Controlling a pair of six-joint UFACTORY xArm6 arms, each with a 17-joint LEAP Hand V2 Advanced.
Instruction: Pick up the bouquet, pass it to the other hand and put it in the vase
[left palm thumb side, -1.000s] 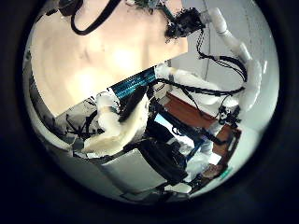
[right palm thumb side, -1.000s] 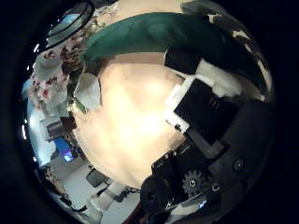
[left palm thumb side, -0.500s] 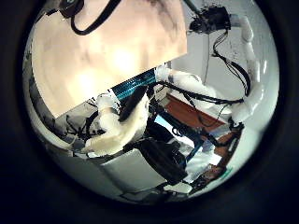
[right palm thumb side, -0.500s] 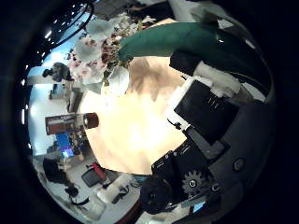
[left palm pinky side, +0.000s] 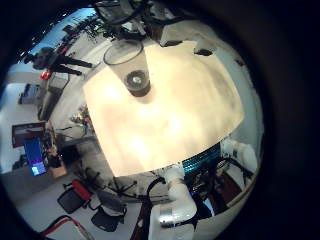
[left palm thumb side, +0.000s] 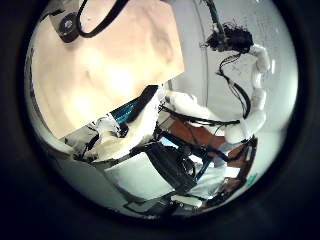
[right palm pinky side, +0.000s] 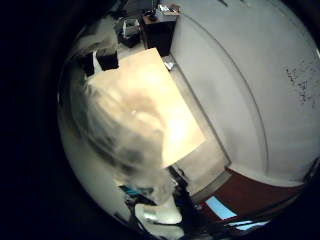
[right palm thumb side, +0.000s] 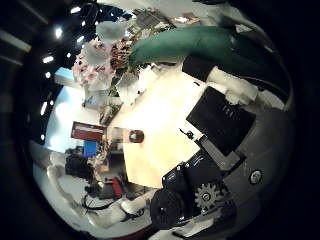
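Counter (left palm pinky side: 170, 110): one broad bare top. It carries the vase and nothing else that can be made out.

Right hand (right palm thumb side: 225, 110): raised well above the counter and clenched on the bouquet (right palm thumb side: 100, 55), with one finger (right palm thumb side: 190, 45) arching over the wrapped stem end. In the left thumb side palm view the right arm (left palm thumb side: 258, 85) stands off past the counter's edge, well apart from the left palm.

Left hand (left palm thumb side: 125, 135): also above the counter, its fingers loosely relaxed and holding nothing.

Bouquet: held in the right hand, clear of the counter. Its long axis runs from the palm outward, the blooms leading and the stems under the fingers. The right little finger side palm view shows it only as a blurred mass of wrapping close to that palm.

Vase (left palm pinky side: 130, 70): a glass vase, upright near the counter's far edge, with its mouth open upward. It looks to have something dark in the bottom. It lies below and ahead of the left palm, and it appears much smaller from the right palm.

Judgement: the left hand is the nearer to the vase, so the handover comes first. The controlling relation is the gap between the two hands, and the stem end must be turned toward the left palm.
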